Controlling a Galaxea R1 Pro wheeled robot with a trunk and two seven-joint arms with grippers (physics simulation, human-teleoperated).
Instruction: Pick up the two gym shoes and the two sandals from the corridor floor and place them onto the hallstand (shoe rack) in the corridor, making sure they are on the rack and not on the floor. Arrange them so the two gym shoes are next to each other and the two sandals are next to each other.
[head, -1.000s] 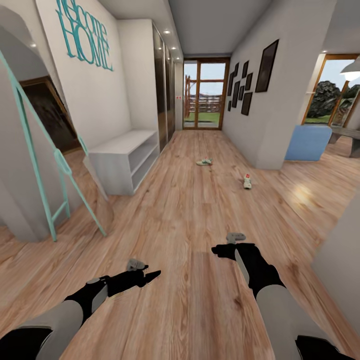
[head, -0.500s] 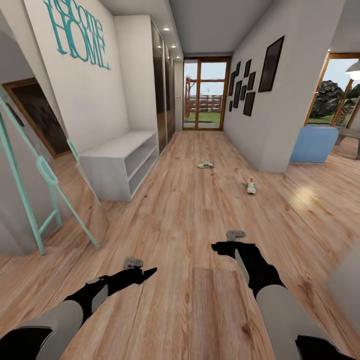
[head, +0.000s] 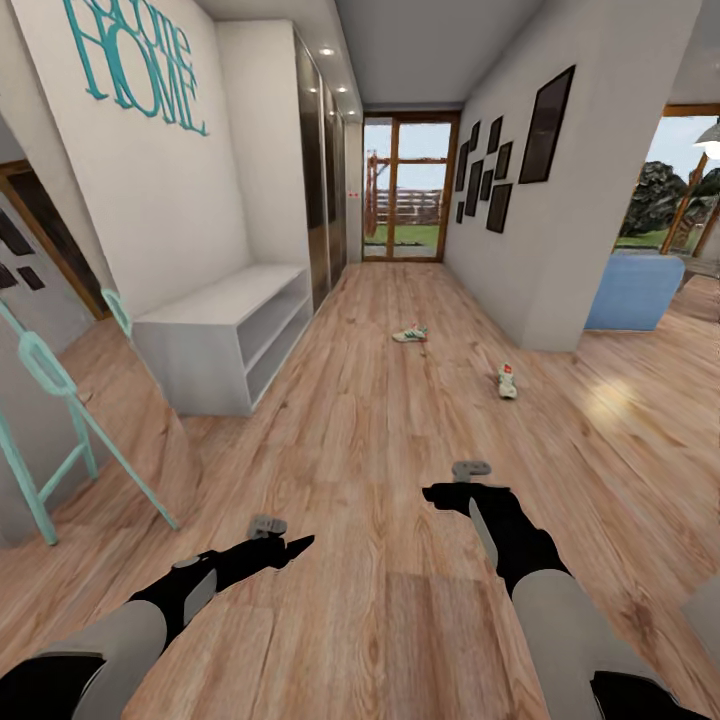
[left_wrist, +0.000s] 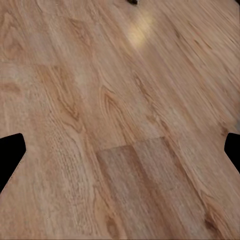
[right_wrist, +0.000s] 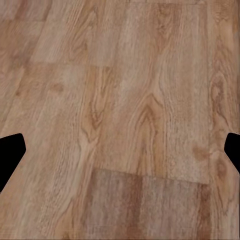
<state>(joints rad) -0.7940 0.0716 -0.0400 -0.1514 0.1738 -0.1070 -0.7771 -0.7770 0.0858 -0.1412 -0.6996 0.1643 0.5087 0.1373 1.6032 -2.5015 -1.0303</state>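
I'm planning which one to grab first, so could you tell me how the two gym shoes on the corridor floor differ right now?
The left shoe lies farther down the corridor, near its middle; the right shoe is closer to the robot, by the right wall's corner. The left shoe lies across the corridor, side-on; the right shoe points along it, its red-orange end away. Both are white with green, resting on the floor, apart.

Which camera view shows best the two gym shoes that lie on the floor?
The head view: one gym shoe lies mid-corridor, the other gym shoe nearer the right wall, both small and apart. Both wrist views look down on wood-grain floor, so they tell nothing about the shoes.
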